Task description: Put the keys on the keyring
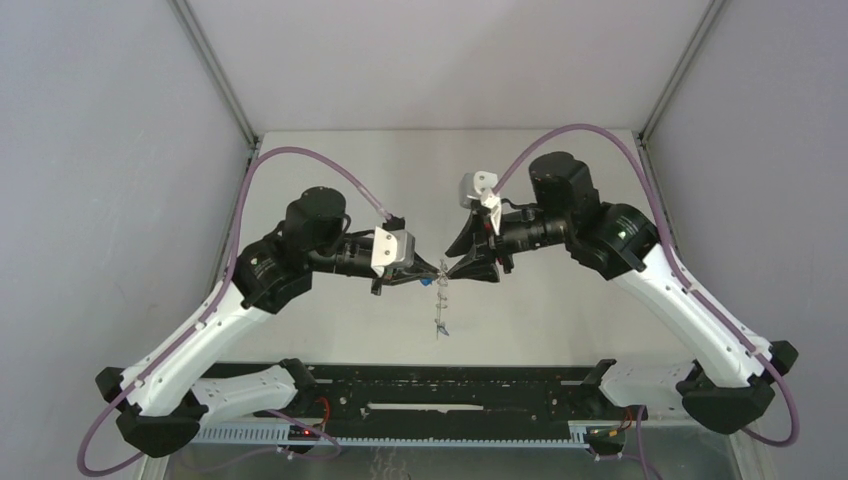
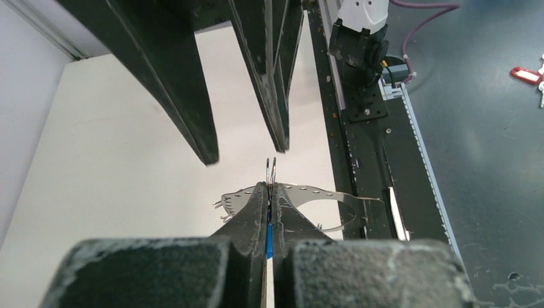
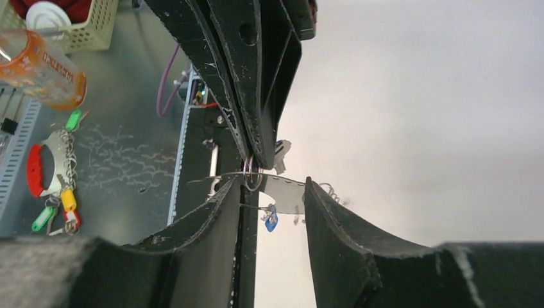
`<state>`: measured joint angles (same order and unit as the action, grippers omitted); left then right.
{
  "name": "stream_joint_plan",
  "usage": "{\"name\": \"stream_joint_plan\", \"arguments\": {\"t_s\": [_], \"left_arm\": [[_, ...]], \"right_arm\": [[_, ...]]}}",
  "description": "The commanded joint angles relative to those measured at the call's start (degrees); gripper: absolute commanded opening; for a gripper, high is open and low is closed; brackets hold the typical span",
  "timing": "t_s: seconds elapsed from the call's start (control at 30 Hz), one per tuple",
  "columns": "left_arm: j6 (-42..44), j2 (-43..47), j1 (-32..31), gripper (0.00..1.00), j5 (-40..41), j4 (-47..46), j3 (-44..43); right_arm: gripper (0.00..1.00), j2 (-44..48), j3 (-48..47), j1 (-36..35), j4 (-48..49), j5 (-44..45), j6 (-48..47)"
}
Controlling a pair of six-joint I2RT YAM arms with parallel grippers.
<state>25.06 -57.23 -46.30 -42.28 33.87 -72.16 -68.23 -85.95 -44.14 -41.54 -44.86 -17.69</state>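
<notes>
Base rail: a black rail (image 1: 470, 385) spans the near table edge, between the two arm bases.
Keyring: the grey keyring (image 1: 440, 322) hangs edge-on above the pale table (image 1: 330, 180), just beyond the rail. Its upper part sits where the two pincers meet. The wrist views show a punched band fringed with wire loops.
Left gripper: the left gripper (image 2: 268, 186) has its jaws pressed together on a key (image 2: 269, 240). The blue tag shows in the slit between the fingers. The key's small wire ring pokes past the tips, right at the keyring's band; whether it is threaded on cannot be told.
Right gripper: the right gripper (image 3: 271, 183) faces the left one tip to tip, jaws apart and gripping nothing. The band crosses the gap between its fingers.
Second key: the second key (image 3: 271, 222), with a darker blue tag, dangles below the band inside that gap, clear of both pincers.
</notes>
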Motion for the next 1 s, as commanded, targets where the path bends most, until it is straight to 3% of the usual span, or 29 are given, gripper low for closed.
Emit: {"name": "stream_joint_plan", "arguments": {"t_s": [0.0, 0.6, 0.67, 0.77, 0.83, 0.97], "left_arm": [[4.54, -0.78, 0.26, 0.00, -0.27, 2.79, -3.33], [4.76, 0.52, 0.25, 0.00, -0.02, 0.87, -0.21], [4.74, 0.76, 0.29, 0.00, -0.07, 0.50, 0.13], [4.60, 1.09, 0.23, 0.00, -0.26, 0.00, 0.86], [4.38, 1.55, 0.30, 0.01, 0.15, -0.50, 1.55], [4.54, 3.19, 0.23, 0.36, 1.13, -0.73, 2.88]], "right_arm": [[0.48, -3.19, -5.29, -2.79, -9.29, 3.75, -6.20], [0.27, -7.29, -9.84, -7.80, -10.71, 9.04, -6.26], [0.21, -7.76, -10.08, -7.89, -10.96, 9.19, -6.12], [0.00, -8.22, -10.36, -7.90, -11.19, 9.70, -5.89], [0.00, -8.05, -10.23, -7.94, -10.61, 10.61, -5.27], [0.00, -4.71, -5.99, -5.80, -4.24, 9.54, -1.68]]}}
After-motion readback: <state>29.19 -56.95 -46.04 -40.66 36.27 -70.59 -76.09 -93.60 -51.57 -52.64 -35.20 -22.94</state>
